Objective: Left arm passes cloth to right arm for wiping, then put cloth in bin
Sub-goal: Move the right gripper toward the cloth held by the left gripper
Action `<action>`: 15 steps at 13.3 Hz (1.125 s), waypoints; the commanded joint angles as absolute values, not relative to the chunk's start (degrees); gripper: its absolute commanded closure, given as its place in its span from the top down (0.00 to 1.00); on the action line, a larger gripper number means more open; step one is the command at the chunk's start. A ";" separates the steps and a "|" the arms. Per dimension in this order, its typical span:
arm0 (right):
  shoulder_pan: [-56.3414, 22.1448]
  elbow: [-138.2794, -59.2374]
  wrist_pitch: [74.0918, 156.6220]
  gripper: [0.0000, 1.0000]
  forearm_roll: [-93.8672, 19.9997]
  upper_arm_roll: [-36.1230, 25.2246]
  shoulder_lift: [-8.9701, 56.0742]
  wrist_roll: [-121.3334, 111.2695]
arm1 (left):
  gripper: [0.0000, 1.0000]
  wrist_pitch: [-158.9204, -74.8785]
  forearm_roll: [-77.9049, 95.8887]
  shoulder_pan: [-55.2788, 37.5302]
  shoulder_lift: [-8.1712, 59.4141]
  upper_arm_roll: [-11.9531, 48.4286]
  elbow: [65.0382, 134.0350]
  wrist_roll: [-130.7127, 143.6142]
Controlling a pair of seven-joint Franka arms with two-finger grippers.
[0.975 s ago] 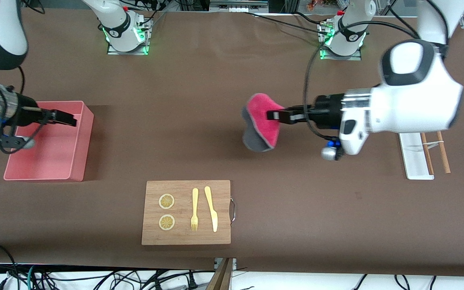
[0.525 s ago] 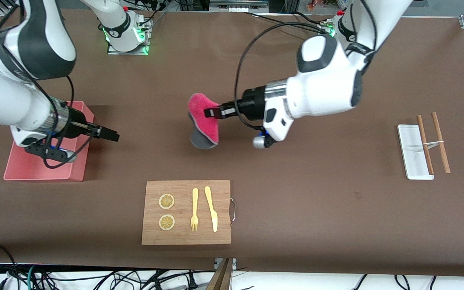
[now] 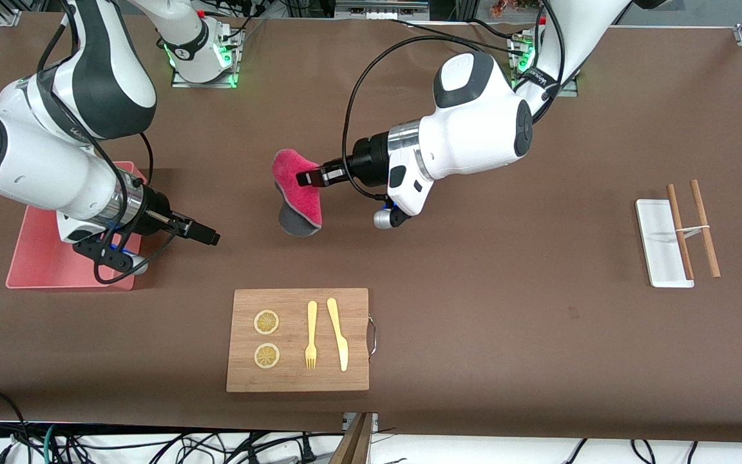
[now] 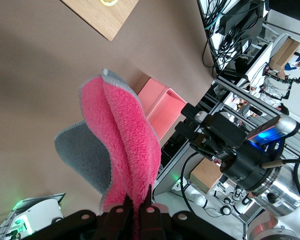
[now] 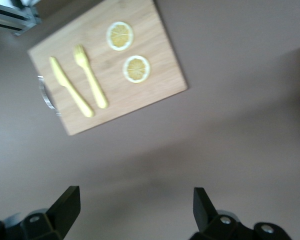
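Step in hand: handover approach; the cloth is not yet passed.
Left pincer (image 3: pixel 310 177): pressed together on the upper edge of the cloth (image 3: pixel 297 191), over bare desk (image 3: pixel 474 309) between the two arms, with the cutting board nearer the front camera.
Cloth: hangs folded from that pinch, magenta-pink face outward, dark grey face showing at its lower end; clear of the desk.
Right pincer (image 3: pixel 209 237): fingers spread, holding nothing, over the desk just beside the bin (image 3: pixel 36 258), aimed mostly downward and apart from the cloth.
Bin: salmon-pink tub at the right arm's end of the desk, partly covered by the right arm.
Cutting board (image 3: pixel 298 339): carries two lemon slices (image 3: pixel 266 322), a yellow fork (image 3: pixel 311 335) and a yellow knife (image 3: pixel 338 334).
White tray (image 3: pixel 657 241): at the left arm's end, two wooden sticks (image 3: pixel 693 229) across it.
Next move, judged: the right pincer must close the gap and take a free part of the cloth, away from the left fingers, before the left lets go.
Risk, judged: a limp fold may slip from a shallow grip.
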State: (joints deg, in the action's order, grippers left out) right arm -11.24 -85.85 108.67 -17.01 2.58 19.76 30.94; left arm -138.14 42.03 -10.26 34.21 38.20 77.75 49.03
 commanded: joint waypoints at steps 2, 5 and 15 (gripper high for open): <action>-12.74 -85.08 109.86 1.00 -21.53 2.20 19.86 32.26 | 0.00 -138.87 42.89 -11.25 34.63 37.53 76.64 49.57; -12.92 -85.17 108.46 1.00 -25.20 2.98 18.90 31.38 | 0.00 -138.87 42.89 -11.25 34.72 37.53 76.64 49.57; -13.09 -85.96 99.05 1.00 -29.44 7.20 12.75 39.02 | 0.00 -138.87 42.89 -11.16 34.72 37.53 76.64 49.48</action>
